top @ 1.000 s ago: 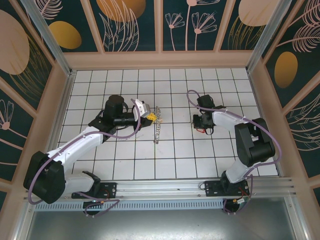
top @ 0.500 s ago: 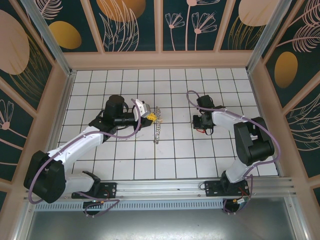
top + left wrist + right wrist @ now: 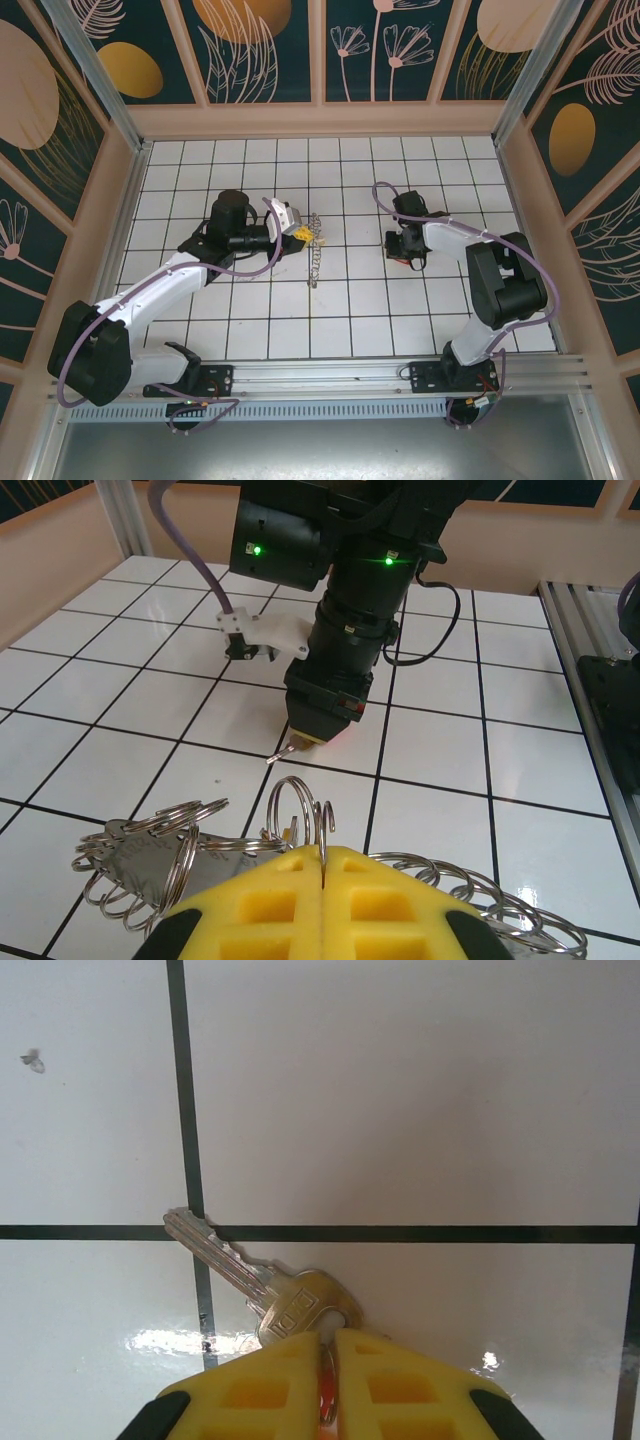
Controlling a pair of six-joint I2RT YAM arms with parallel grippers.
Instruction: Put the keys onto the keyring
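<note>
Keys come first: one key [image 3: 258,1282] lies flat on the white tiled tabletop [image 3: 360,320], its blade tip on a black grid line. The right claw [image 3: 327,1345] is still slightly open around the red tag [image 3: 326,1400] at the key's head. Well apart to the left, the keyring [image 3: 150,855] sits by the left claw [image 3: 323,852], whose yellow pads are pressed together on one small wire ring [image 3: 292,780] standing up from the band's fringe. Whether the band rests fully on the tiles or is partly lifted, I cannot tell.

The step in hand looks like picking up the key. To do it well, the right claw should raise it straight up, so the blade clears the tile without dragging or swinging in the grip. The left claw ought to hold its ring steady and upright as a fixed target. The key's hole is probably hidden under the pads, so a regrip may be needed before threading.

As for holders, the keyring is the only one here, and no key appears to hang on it yet.
</note>
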